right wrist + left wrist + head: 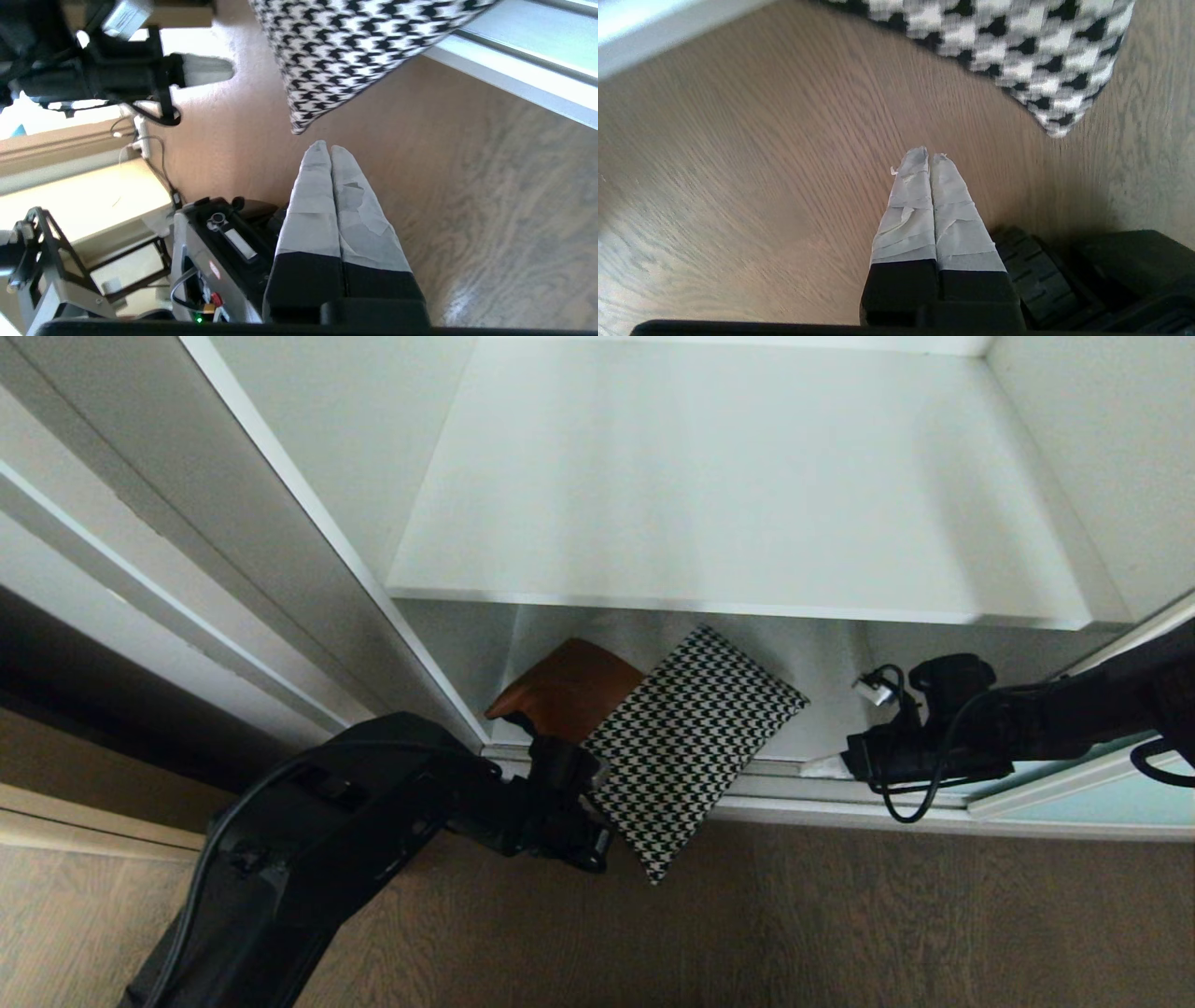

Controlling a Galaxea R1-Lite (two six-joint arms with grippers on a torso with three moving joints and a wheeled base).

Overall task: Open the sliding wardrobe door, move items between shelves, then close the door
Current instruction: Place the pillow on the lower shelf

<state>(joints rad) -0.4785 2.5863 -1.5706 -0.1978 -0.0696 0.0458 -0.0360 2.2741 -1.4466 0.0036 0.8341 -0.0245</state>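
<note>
Cushion (686, 737) lies at the front of the wardrobe's bottom compartment, tilted, with its black-and-white houndstooth pattern uppermost and one corner hanging out over the silver-white floor track (840, 803) and above the wood-grain floor (840, 915). A separate brown leather cushion (569, 691) shows behind and to the robot's left of the houndstooth one, further inside under the shelf. That white shelf (728, 485) spans the wardrobe above the cushion, its front edge running across the head view and its top bare, with white side walls to either side. The frosted aqua sliding wardrobe door (1092, 798) shows only as a strip at the right edge, pushed aside along the track so the compartment stands open. The left gripper (928, 161) hangs just outside the track by the cushion's left edge; in its wrist view the two tape-wrapped fingers (908, 210) are pressed flat together, grasping nothing, pointing at the floor with the cushion's overhanging corner near but apart from the tips. The right gripper (329, 150) reaches in from the robot's right, low by the track and to the right of the cushion; its taped fingers (313, 200) are likewise clamped together on nothing, their tips just short of the cushion's houndstooth corner (299, 126), without touching it. The left arm's black casing (327, 831) fills the lower left of the head view.
</note>
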